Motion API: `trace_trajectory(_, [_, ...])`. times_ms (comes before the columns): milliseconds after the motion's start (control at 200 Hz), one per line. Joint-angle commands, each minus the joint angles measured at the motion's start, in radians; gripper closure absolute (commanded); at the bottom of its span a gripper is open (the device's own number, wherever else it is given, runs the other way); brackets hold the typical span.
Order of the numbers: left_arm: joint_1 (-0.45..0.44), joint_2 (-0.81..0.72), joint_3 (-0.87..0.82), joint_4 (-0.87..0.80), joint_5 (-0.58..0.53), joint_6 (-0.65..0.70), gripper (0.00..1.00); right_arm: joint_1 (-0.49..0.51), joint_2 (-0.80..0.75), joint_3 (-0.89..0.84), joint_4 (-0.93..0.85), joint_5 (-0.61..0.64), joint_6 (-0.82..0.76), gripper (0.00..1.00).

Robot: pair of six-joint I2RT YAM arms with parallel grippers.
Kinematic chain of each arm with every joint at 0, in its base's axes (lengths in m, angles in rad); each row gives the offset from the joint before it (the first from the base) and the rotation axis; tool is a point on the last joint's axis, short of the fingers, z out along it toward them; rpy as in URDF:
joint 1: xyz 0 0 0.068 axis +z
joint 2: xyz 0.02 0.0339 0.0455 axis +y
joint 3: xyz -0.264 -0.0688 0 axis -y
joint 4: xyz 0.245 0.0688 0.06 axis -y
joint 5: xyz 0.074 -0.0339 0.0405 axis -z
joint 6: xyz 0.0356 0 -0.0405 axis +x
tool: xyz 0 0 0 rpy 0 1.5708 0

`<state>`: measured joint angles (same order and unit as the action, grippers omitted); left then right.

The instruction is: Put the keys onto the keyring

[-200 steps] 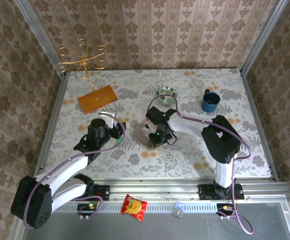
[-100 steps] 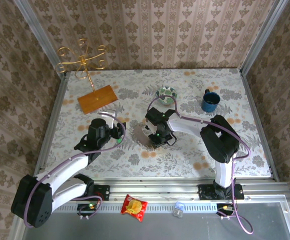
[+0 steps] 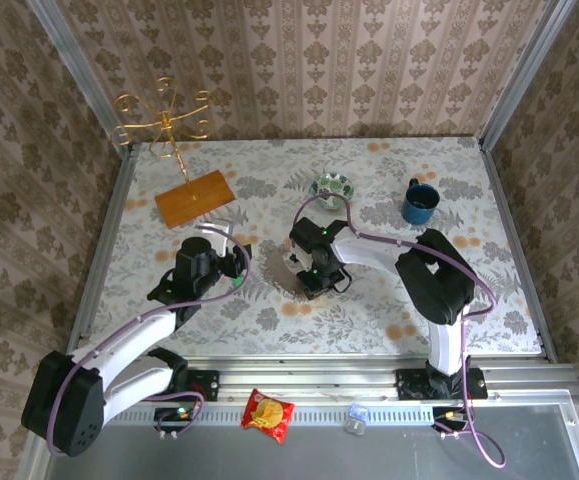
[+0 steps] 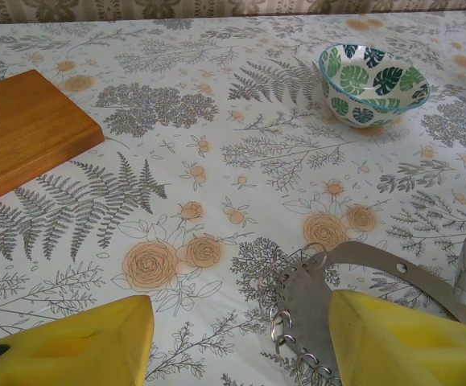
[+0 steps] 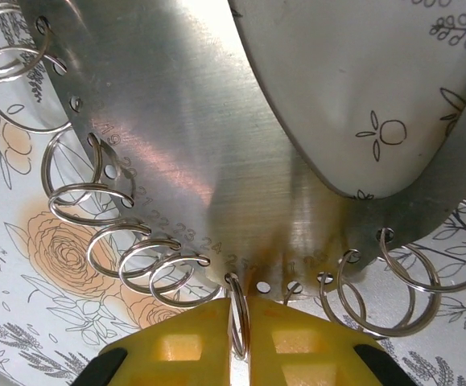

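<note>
The keyring (image 5: 176, 161) is brushed metal, its rings (image 5: 148, 261) glossy.

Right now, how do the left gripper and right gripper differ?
The left gripper stands open, nothing between its fingers; the right gripper is pinched shut on a split ring. The left gripper only faces the metal ring plate; the right gripper is at its rim. Both have yellow fingers.

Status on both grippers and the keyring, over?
Left gripper open, near the ring plate. Right gripper shut on one split ring at the plate's edge. Bowl stands apart, beyond.
</note>
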<state>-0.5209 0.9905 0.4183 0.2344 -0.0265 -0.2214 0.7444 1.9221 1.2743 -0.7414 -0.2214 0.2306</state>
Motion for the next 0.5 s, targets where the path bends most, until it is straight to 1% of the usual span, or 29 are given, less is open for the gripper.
trace_trajectory(0, [0.009, -0.019, -0.005, 0.003, -0.010, 0.010, 0.40, 0.006, 0.020, 0.027, -0.039, -0.003, -0.010, 0.86])
trace_trajectory(105, [0.009, -0.022, -0.006, -0.001, -0.012, 0.011, 0.40, 0.008, 0.015, 0.026, -0.037, 0.000, -0.006, 0.91])
trace_trajectory(215, [0.009, -0.028, -0.006, -0.004, -0.012, 0.013, 0.40, 0.008, -0.010, 0.022, -0.033, 0.007, -0.006, 1.00])
trace_trajectory(375, [0.009, -0.042, -0.005, -0.006, -0.010, 0.032, 0.40, 0.011, -0.090, 0.006, -0.005, 0.018, -0.027, 1.00])
trace_trajectory(495, [0.009, -0.061, 0.003, -0.008, 0.007, 0.070, 0.40, 0.018, -0.169, -0.017, 0.039, 0.063, -0.067, 1.00])
